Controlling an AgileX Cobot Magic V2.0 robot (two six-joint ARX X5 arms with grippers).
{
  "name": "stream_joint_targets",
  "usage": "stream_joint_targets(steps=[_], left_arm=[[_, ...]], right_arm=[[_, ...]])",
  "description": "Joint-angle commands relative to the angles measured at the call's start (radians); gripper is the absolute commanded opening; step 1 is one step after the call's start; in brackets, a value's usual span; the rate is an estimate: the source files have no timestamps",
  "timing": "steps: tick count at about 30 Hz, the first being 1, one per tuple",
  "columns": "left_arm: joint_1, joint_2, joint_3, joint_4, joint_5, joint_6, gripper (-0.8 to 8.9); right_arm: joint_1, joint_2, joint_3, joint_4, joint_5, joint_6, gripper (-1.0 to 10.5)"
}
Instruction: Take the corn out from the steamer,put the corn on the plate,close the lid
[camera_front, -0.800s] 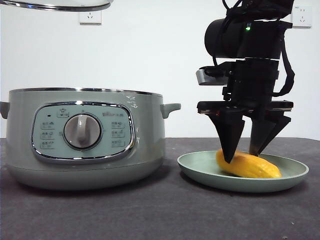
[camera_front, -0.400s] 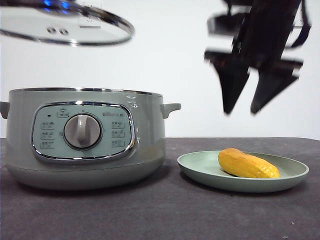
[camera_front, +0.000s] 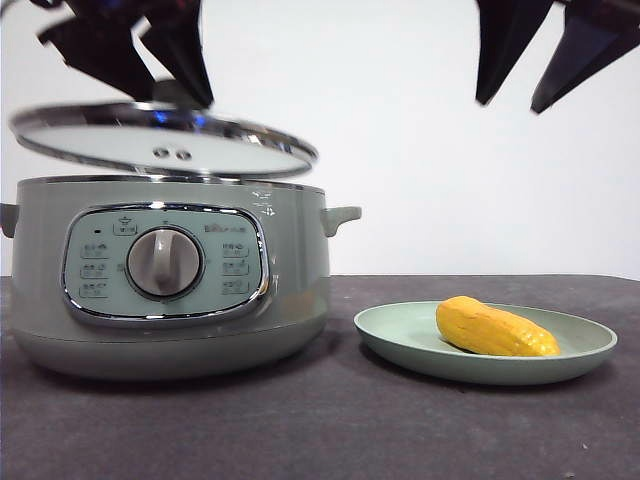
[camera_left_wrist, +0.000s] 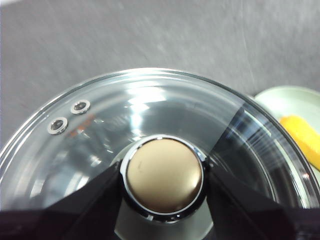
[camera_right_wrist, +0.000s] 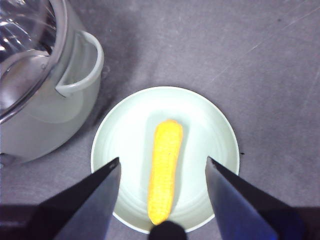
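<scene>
- Stubby yellow-orange corn cob lies on the shallow round pale-green plate, beside the large sage-green electric steamer; the first two steps look done.
- Right gripper hangs high above the plate, jaws spread wide and empty, corn directly beneath the gap.
- Left gripper is clamped on the knob of the round glass lid with chrome rim; the lid hangs tilted just under it, close over the steamer's rim, not seated.
- Step in hand: closing the lid.
- Next move likely calls for levelling the lid, centring it on the rim, lowering, then letting go.
</scene>
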Motion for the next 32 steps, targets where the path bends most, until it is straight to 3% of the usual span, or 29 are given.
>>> stream_joint_targets(steps=[1,14,15,19,20,30,32], left_arm=[[-0.005,0.024,0.014,0.036,0.003,-0.017,-0.09],[-0.011,0.07,0.014,-0.053,0.0,-0.016,0.09],[-0.011,0.07,0.014,-0.054,-0.003,-0.016,0.48],[-0.011,0.07,0.014,-0.039,-0.006,-0.017,4.55],[-0.009,0.07,0.014,-0.038,-0.006,-0.017,4.72],[-0.009,-0.068,0.014,-0.139,0.021,-0.043,4.66],[-0.01,-0.126,0.014,-0.198,0.026,-0.043,4.02]], right_arm=[[-0.006,-0.02,-0.005,-0.013,0.006,0.01,2.8],[-0.04,-0.037,-0.005,-0.074,0.005,0.01,2.8],[-0.04,-0.037,-0.005,-0.074,0.005,0.01,2.8],[-0.04,-0.037,-0.005,-0.074,0.002,0.01,2.8],[-0.04,-0.037,-0.005,-0.074,0.002,0.01,2.8],[-0.04,-0.061,-0.005,-0.084,0.003,0.003,2.8],[-0.04,-0.088,-0.005,-0.087,0.002,-0.007,2.3]])
